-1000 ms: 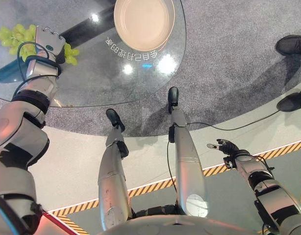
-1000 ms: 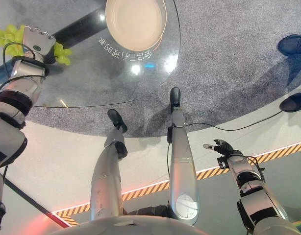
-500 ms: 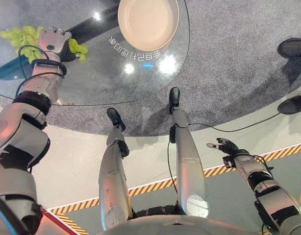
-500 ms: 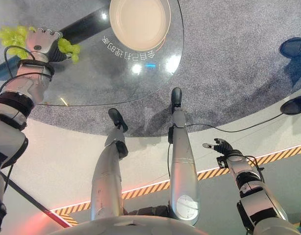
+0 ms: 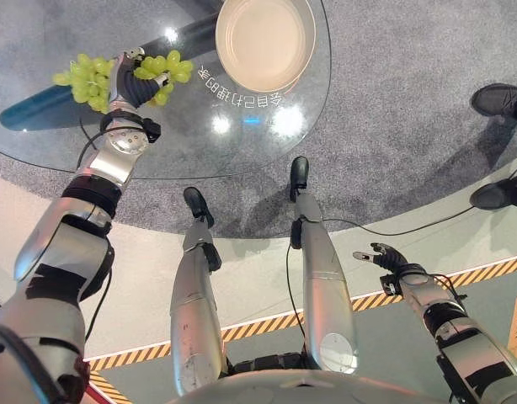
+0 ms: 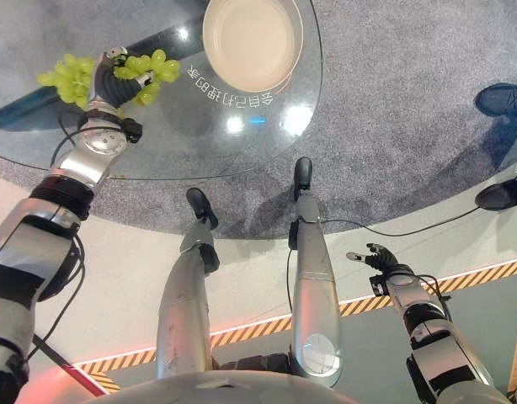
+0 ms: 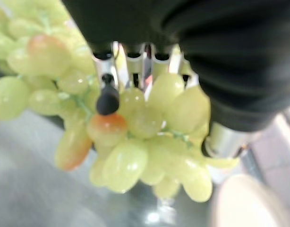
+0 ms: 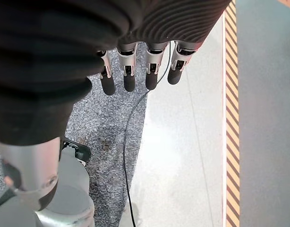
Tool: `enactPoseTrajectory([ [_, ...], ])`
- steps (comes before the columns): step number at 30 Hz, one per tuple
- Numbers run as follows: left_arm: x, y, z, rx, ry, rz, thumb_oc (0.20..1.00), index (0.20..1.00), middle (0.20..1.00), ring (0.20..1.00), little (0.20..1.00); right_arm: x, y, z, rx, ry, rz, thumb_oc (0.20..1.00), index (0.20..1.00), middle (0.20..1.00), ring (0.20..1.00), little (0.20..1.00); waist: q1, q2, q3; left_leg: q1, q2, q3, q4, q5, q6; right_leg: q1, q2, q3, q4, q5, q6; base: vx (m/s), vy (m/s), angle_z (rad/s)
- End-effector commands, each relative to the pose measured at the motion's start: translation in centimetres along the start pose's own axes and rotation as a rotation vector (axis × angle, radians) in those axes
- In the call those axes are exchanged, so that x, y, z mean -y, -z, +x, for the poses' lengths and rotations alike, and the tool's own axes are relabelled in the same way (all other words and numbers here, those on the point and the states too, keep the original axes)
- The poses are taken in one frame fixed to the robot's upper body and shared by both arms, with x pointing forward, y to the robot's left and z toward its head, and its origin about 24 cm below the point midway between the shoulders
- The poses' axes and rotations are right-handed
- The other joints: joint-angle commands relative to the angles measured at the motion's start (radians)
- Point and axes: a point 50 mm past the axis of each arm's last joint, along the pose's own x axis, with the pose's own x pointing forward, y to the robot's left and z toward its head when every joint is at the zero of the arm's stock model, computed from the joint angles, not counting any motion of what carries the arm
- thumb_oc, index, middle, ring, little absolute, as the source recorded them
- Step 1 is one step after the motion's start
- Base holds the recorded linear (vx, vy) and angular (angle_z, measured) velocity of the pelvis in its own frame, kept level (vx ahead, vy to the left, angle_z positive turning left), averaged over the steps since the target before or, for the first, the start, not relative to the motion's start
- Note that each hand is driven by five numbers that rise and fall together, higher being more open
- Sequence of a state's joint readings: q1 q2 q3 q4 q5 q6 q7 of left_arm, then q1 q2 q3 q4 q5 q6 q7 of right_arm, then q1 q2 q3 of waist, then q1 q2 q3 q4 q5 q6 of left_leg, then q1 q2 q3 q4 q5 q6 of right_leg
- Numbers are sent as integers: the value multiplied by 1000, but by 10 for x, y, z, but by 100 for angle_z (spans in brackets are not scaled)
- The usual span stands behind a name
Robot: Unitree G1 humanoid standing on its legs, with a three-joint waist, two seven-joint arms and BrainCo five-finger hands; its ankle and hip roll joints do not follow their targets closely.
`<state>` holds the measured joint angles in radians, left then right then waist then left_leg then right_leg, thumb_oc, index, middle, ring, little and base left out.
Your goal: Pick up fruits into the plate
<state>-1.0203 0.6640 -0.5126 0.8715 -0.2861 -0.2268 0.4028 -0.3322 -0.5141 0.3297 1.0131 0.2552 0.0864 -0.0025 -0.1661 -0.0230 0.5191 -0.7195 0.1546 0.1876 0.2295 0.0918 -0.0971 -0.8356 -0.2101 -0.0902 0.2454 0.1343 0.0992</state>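
The left hand gripped the bunch of green grapes above the round glass surface; the carry to the shallow beige plate looked next.

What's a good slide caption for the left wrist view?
Left hand curled round a bunch of green grapes above the glass table.

The left robot hand is closed around a bunch of pale green grapes above the round glass counter — clusters spill out on both sides of the fingers. A round cream plate sits apart from the grapes, toward the counter's far edge. The right robot hand hangs low over the floor, fingers apparently relaxed — small here. A person's dark shoes stand on the grey carpet.
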Motion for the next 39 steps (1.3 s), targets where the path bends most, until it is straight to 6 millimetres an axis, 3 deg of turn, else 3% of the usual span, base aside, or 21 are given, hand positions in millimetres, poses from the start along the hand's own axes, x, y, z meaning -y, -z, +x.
enactPoseTrajectory([
  [1, -25, -19, 9, 91, -108, -136, 200, 200, 200, 200, 200, -7, 39, -9, -91, -9, 3, 1000, 1000, 1000, 1000, 1000, -20, 2, 1, -31, -118, 3, 41, -96, 29, 42, 110, 27, 1, -88, 1, 0, 0, 0],
  [18, -23, -11, 0, 38, -81, -637, 200, 200, 200, 200, 200, -11, 46, -11, -98, -5, 4, 1000, 1000, 1000, 1000, 1000, -8, -3, 1, -3, -115, 5, 38, -109, 27, 76, 103, 10, 3, -104, -5, 0, 0, 0],
  [23, -22, -11, 1, 32, -110, -439, 200, 200, 200, 200, 200, -10, 40, -10, -86, -5, 2, 1000, 1000, 1000, 1000, 1000, -4, -10, 1, -4, -112, 5, 36, -101, 25, 81, 100, 1, -4, -99, -6, 0, 0, 0],
  [28, -27, -12, 7, 3, -132, -373, 200, 200, 200, 200, 200, -9, 36, -9, -81, -5, -1, 1000, 1000, 1000, 1000, 1000, -9, -11, 1, -7, -109, 10, 38, -103, 27, 74, 102, 1, 4, -104, -9, 0, 0, 0],
  [33, -28, -6, 9, -15, -148, -120, 200, 200, 200, 200, 200, -6, 37, -9, -86, 1, -7, 1000, 1000, 1000, 1000, 1000, -14, -7, 1, -12, -110, 13, 35, -96, 27, 69, 103, 4, 1, -102, -9, 0, 0, 0],
  [39, -23, -22, 15, 25, -115, -261, 200, 200, 200, 200, 200, -5, 44, -10, -87, 10, 8, 1000, 1000, 1000, 1000, 1000, -10, 3, 1, -9, -120, 1, 34, -94, 30, 76, 98, 3, 4, -110, -9, -2, -5, 0],
])
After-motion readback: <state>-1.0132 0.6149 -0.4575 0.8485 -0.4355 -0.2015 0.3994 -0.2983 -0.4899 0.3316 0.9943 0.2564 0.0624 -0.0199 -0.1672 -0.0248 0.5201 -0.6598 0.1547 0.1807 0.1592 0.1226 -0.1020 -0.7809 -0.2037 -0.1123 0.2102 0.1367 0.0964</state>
